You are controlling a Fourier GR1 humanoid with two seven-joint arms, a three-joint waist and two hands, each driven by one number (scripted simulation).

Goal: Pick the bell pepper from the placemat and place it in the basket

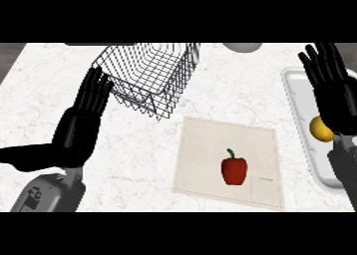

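Red bell pepper lies on the placemat, between and apart from both straight-fingered, empty hands.

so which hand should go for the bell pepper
Probably the right hand. The bell pepper lies on the placemat right of centre, nearer that hand. The left hand is open at the far left, beside the basket. Both hands hold nothing.

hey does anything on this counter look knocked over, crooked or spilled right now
Nothing is spilled or damaged. The wire basket and the placemat sit slightly askew to each other. The red bell pepper lies on the placemat. A yellow fruit rests on the white tray.
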